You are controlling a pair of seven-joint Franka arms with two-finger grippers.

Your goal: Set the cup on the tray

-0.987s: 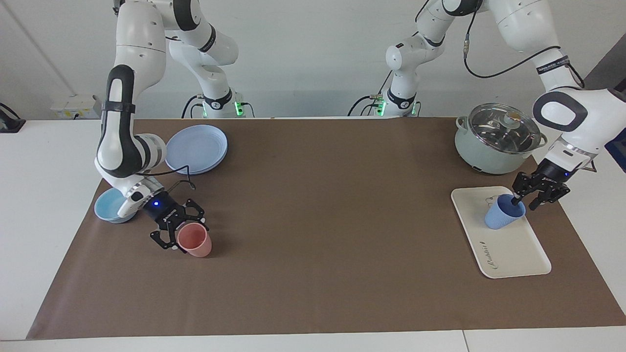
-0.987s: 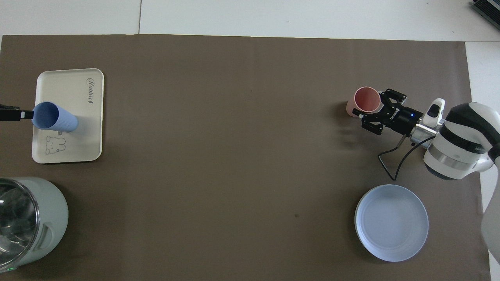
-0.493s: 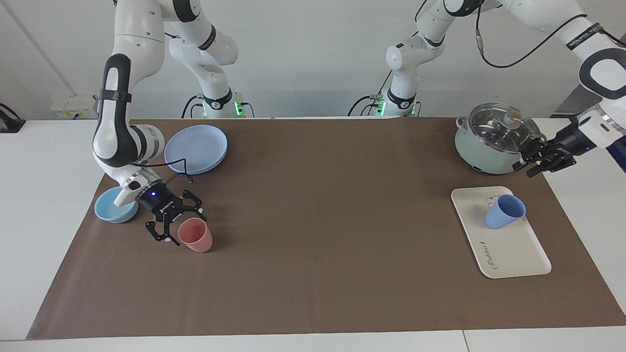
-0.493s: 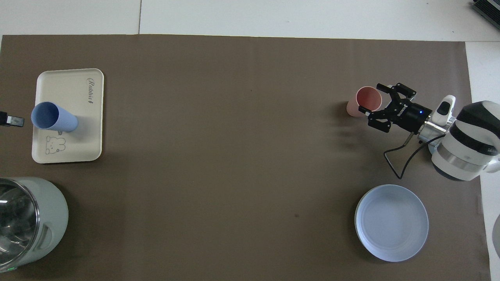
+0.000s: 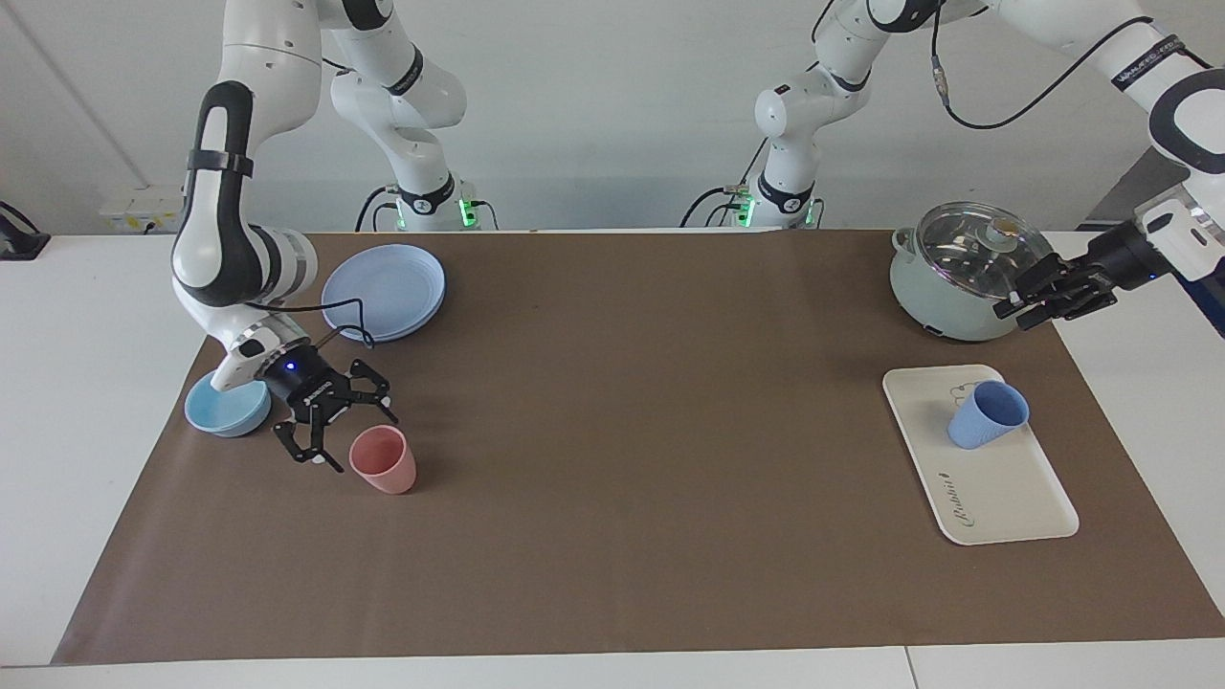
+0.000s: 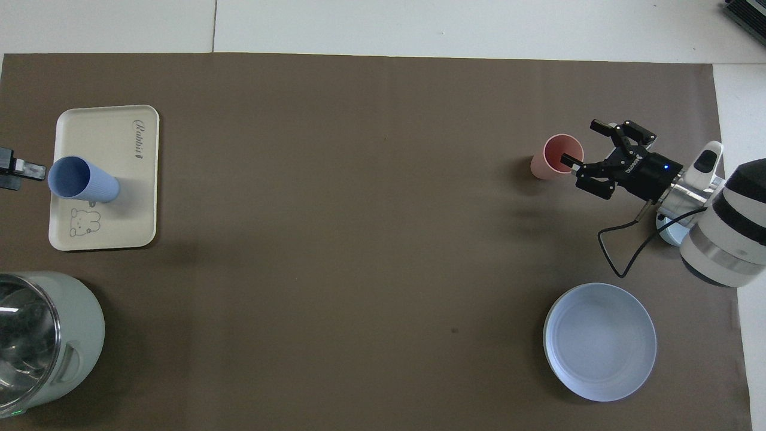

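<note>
**At right of the facing frame: cup released, left arm clear of tray**

At the right edge of the facing view, the left gripper (image 5: 1045,299) now hangs beside the glass-lidded pot (image 5: 968,273), jaws apart and empty. One second ago it was down at the cup's rim over the tray; it has since let go, lifted and pulled back. In the overhead view only its tip shows, at the left edge.

At lower left of the facing view, the right gripper (image 5: 322,428) has backed off the pink cup (image 5: 383,459), jaws spread, holding nothing, over the counter between that cup and the light-blue bowl (image 5: 226,403).

Assessment: the placement appears complete; both arms are retreating and nothing further seems required.

Condition of the cup (image 5: 987,413): a periwinkle tumbler, tapered, no handle, mouth up. It stands upright on the tray (image 5: 1014,498), in the half nearer the robots, just beside the bear drawing, free of any contact. Position unchanged across the last half second, so it seems to have settled. The round blue plate (image 5: 384,291) sits untouched at upper left.
</note>
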